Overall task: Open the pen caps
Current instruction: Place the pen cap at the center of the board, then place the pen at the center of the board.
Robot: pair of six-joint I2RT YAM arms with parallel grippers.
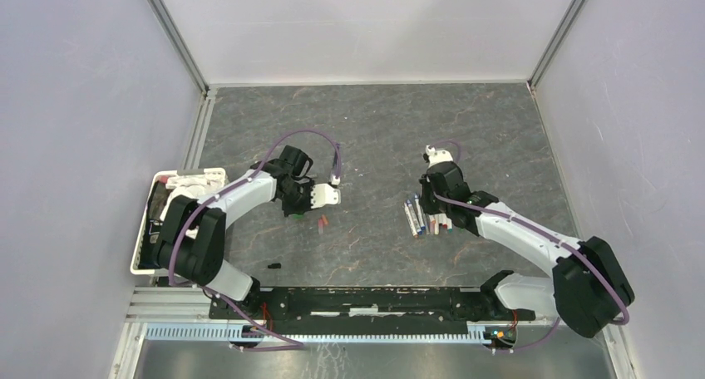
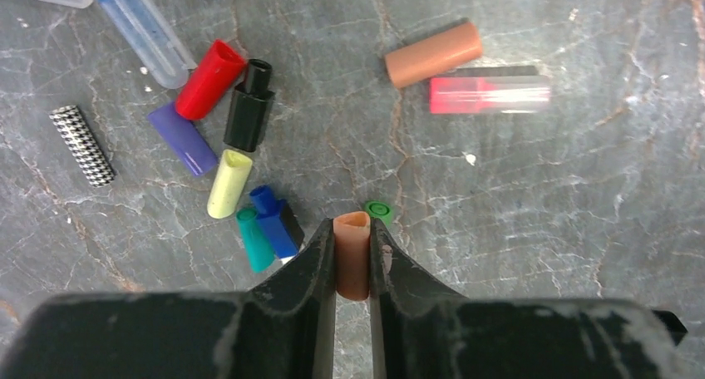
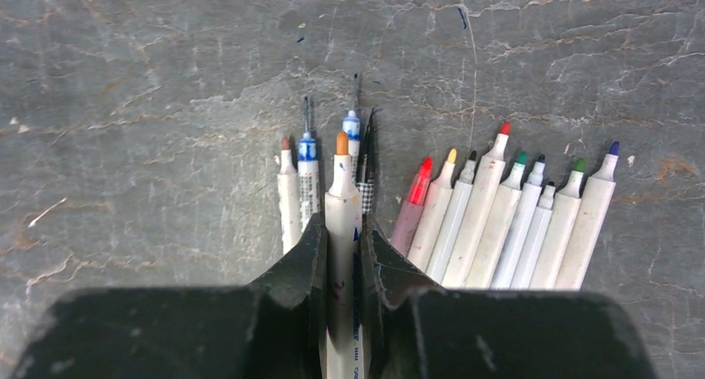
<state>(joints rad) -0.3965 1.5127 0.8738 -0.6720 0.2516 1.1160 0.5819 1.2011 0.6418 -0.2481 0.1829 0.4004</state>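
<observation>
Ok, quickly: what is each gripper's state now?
Left gripper: shut on an orange-brown pen cap.
Right gripper: shut on an orange-tipped white marker.

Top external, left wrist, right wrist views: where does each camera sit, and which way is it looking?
Top external: above and behind the arms, looking down on the grey marbled table; left arm and right arm show.
Left wrist: on the left arm, looking down past the left gripper, shut on an orange-brown plastic cap.
Right wrist: on the right arm, looking down past the right gripper, shut on a white orange-tipped pen.
Shared: top external and right wrist both show the row of uncapped pens.
</observation>
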